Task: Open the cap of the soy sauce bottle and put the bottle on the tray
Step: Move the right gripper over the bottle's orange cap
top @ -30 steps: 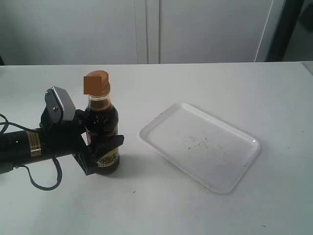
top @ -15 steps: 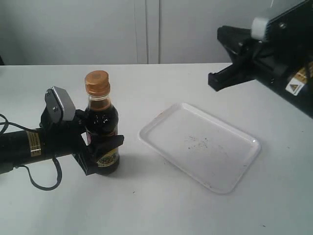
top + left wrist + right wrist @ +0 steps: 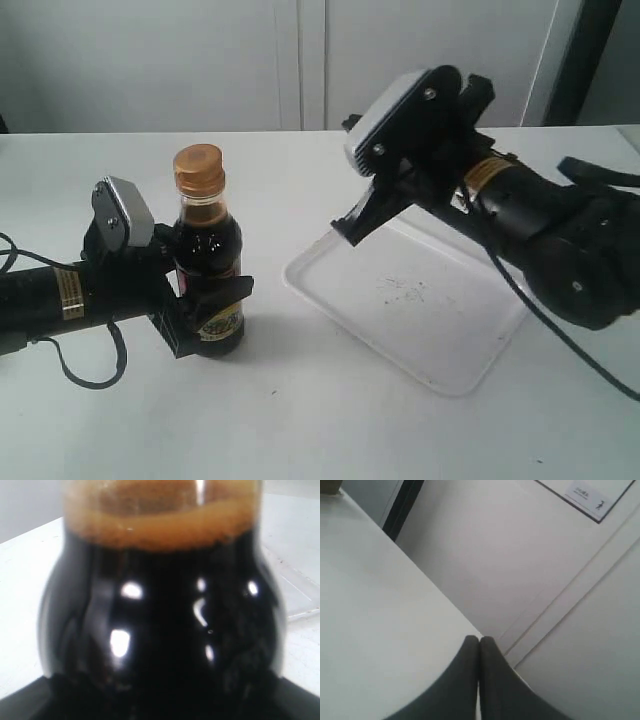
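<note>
The soy sauce bottle (image 3: 208, 250) stands upright on the white table, left of the tray (image 3: 400, 335). Its copper-gold cap (image 3: 198, 168) sits closed on the neck. My left gripper (image 3: 205, 300) comes in from the left and is shut on the bottle's lower body, a finger on each side. In the left wrist view the dark bottle (image 3: 160, 625) fills the picture. My right gripper (image 3: 345, 235) hangs shut above the tray's far left edge, to the right of the bottle and apart from it. Its two fingertips press together with nothing between them in the right wrist view (image 3: 480, 640).
The tray lies at an angle right of centre with small dark specks (image 3: 405, 290) in its middle. A pale cabinet wall (image 3: 300, 60) stands behind the table. The right arm's bulk (image 3: 540, 225) hangs over the tray's far right part.
The right arm has come in from the upper right and swung left and down over the tray's far edge. The left gripper and the bottle have stayed still.
</note>
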`<state>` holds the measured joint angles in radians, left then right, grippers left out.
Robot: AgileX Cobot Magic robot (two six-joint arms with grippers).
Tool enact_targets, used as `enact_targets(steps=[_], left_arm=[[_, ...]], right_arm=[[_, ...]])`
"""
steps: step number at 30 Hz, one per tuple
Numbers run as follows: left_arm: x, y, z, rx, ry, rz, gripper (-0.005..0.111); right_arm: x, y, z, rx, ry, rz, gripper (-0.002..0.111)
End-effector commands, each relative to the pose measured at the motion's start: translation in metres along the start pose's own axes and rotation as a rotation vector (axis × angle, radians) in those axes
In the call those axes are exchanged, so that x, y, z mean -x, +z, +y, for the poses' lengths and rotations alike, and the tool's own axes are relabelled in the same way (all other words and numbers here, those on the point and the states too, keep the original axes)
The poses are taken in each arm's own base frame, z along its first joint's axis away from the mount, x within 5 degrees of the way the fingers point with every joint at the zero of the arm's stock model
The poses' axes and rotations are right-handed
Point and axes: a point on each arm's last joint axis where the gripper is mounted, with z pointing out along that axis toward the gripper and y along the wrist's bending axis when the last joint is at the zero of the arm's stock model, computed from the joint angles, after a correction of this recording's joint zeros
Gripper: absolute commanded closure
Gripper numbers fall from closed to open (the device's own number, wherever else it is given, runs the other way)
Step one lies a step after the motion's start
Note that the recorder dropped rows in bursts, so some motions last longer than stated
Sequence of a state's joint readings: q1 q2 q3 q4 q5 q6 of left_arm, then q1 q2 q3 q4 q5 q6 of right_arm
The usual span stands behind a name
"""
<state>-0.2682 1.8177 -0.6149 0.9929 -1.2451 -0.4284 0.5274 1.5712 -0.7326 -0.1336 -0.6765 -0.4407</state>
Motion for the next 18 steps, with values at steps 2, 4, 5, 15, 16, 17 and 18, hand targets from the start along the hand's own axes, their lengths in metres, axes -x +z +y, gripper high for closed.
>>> enact_targets(steps=[2,4,5,15,16,17,18], left_arm=[[-0.003,-0.001,-0.002,-0.009,0.009,0.03,0.107],[-0.003,-0.001,-0.002,-0.009,0.009,0.03,0.107],[-0.003,-0.001,-0.002,-0.009,0.009,0.03,0.107],[-0.003,-0.001,-0.002,-0.009,0.009,0.03,0.107],[-0.003,-0.001,-0.002,-0.009,0.009,0.03,0.107],[-0.003,-0.001,-0.002,-0.009,0.009,0.03,0.107],[-0.003,-0.001,-0.002,-0.009,0.009,0.03,0.107]], right_arm=[[0.004,0.019,0.016,0.055,-0.086,0.051,0.108],[0.006,0.025,0.02,0.041,-0.106,0.062,0.108],[0.008,0.027,0.022,0.036,-0.127,0.071,0.108],[0.024,0.04,0.047,0.085,-0.198,0.053,0.108],[0.027,0.042,0.05,0.09,-0.211,0.043,0.108],[0.029,0.044,0.052,0.093,-0.213,0.039,0.108],[0.031,0.045,0.053,0.094,-0.208,0.036,0.108]])
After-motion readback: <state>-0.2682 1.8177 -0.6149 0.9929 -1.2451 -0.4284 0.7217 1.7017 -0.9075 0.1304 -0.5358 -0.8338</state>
